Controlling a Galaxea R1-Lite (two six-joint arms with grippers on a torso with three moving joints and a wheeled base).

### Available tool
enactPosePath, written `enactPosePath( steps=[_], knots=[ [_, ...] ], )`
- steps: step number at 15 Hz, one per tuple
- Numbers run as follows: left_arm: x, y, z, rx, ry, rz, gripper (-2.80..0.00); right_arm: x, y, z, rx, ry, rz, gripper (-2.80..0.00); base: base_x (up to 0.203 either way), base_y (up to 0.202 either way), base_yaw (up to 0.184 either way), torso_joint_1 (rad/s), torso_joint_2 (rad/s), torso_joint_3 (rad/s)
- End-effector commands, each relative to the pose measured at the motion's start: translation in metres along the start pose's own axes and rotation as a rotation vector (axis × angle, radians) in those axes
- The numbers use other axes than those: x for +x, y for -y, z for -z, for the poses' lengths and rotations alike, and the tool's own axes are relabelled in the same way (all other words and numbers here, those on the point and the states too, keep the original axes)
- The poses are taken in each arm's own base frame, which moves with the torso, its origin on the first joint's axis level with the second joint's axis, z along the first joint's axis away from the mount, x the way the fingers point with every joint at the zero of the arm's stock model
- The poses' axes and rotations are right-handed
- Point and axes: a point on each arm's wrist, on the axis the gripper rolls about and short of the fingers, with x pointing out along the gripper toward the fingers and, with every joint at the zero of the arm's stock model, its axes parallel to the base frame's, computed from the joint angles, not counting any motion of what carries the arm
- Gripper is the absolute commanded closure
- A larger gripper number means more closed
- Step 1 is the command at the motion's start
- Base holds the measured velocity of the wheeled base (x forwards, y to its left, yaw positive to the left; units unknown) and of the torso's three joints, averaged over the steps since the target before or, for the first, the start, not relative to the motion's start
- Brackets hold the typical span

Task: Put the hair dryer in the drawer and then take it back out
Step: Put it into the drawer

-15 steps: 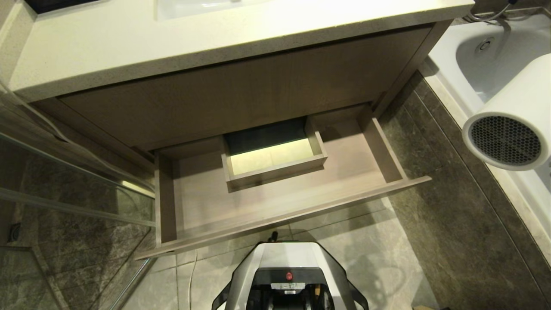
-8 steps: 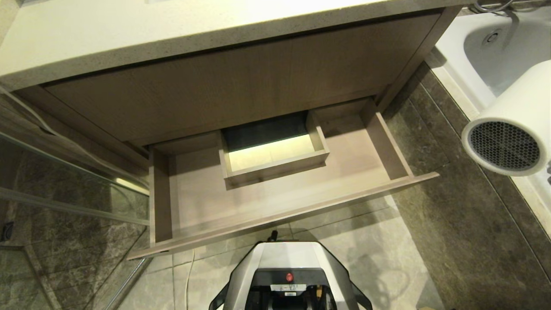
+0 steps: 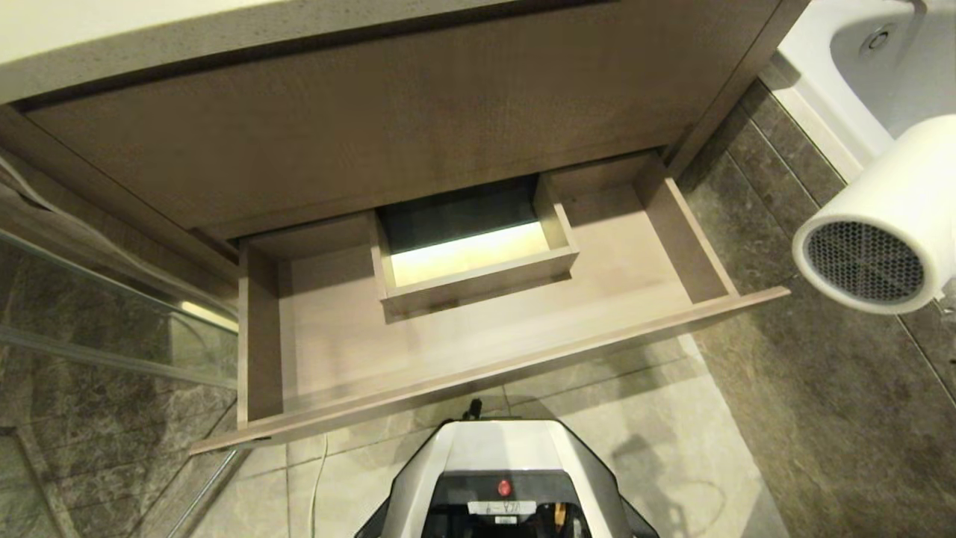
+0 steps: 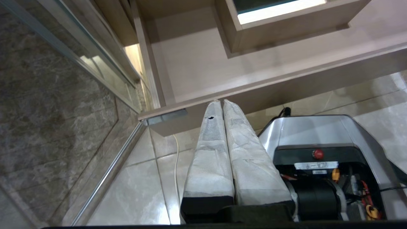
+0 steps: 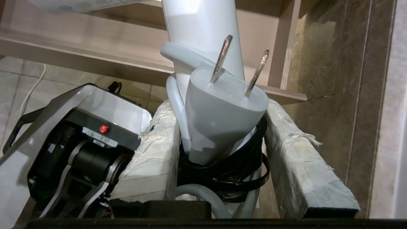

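The right gripper (image 5: 219, 127) clamps the hair dryer (image 3: 881, 224) by its handle and bundled cord, holding it off to the right of the open drawer (image 3: 485, 373), above the floor; the left gripper (image 4: 221, 105) hangs with fingers pressed together near the drawer's front.

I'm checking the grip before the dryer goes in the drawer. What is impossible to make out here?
- Head view: the hair dryer is cut off by the right edge; its handle and the right gripper are out of frame.
- Right wrist view: where the fingers meet the handle is hidden by the plug and cord.
- Head view: the drawer's back is hidden under the cabinet panel.
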Motion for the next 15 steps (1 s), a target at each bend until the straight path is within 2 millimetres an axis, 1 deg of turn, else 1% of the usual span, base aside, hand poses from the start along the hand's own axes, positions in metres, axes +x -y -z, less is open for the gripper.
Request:
enactPosePath(
  steps=[1,3,5,15],
  knots=[
    [0.0000,0.0000,0.0001,0.000,0.001,-0.001,0.00,0.0009,-0.0003,0.0012,0.000,-0.004,-0.003,0.00,0.000,0.000,0.000,-0.313,0.37,0.112],
    [0.0000,0.0000,0.0000,0.000,0.001,-0.001,0.00,0.0010,-0.0005,0.0018,0.000,-0.004,-0.002,0.00,0.000,0.000,0.000,-0.175,0.41,0.200],
    [0.0001,0.0000,0.0002,0.000,0.000,-0.001,0.00,0.0011,-0.0002,0.0011,-0.001,0.004,0.000,0.00,0.000,0.000,0.000,-0.030,0.40,0.343],
    [0.0000,0.0000,0.0001,0.000,0.001,-0.001,0.00,0.0077,0.0007,0.0020,0.003,-0.018,-0.005,0.00,0.000,0.000,0.000,-0.039,0.41,0.375]
  ],
)
